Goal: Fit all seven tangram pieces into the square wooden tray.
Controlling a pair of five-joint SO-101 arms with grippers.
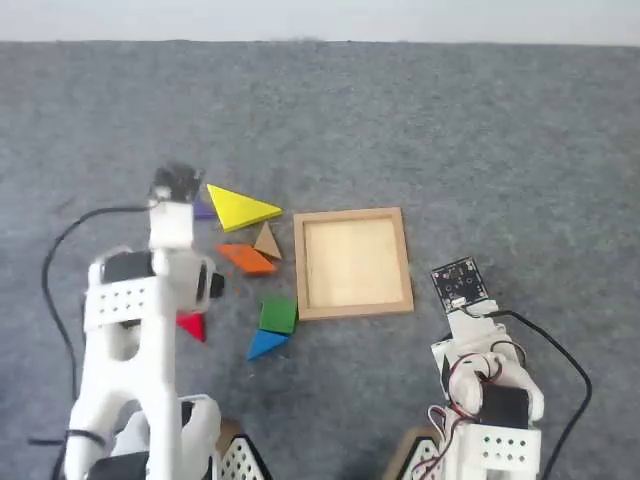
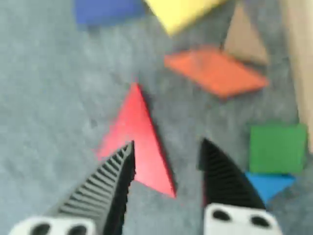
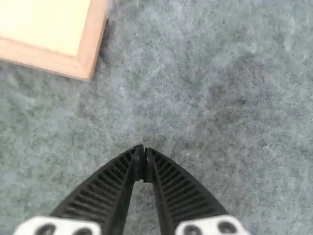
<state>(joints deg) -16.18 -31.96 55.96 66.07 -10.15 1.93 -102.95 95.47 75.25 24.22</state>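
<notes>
The red triangle [image 2: 139,142] lies just under the left jaws, which are apart, one corner pointing away. The right jaws are together, farther off.

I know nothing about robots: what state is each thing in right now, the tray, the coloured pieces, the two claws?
Wooden tray: empty.
Yellow triangle: outside tray.
Tan triangle: outside tray.
Orange parallelogram: outside tray.
Green square: outside tray.
Blue triangle: outside tray.
Dark blue piece: outside tray.
Red triangle: outside tray.
Left gripper: open, empty, over red triangle.
Right gripper: shut, empty.
</notes>
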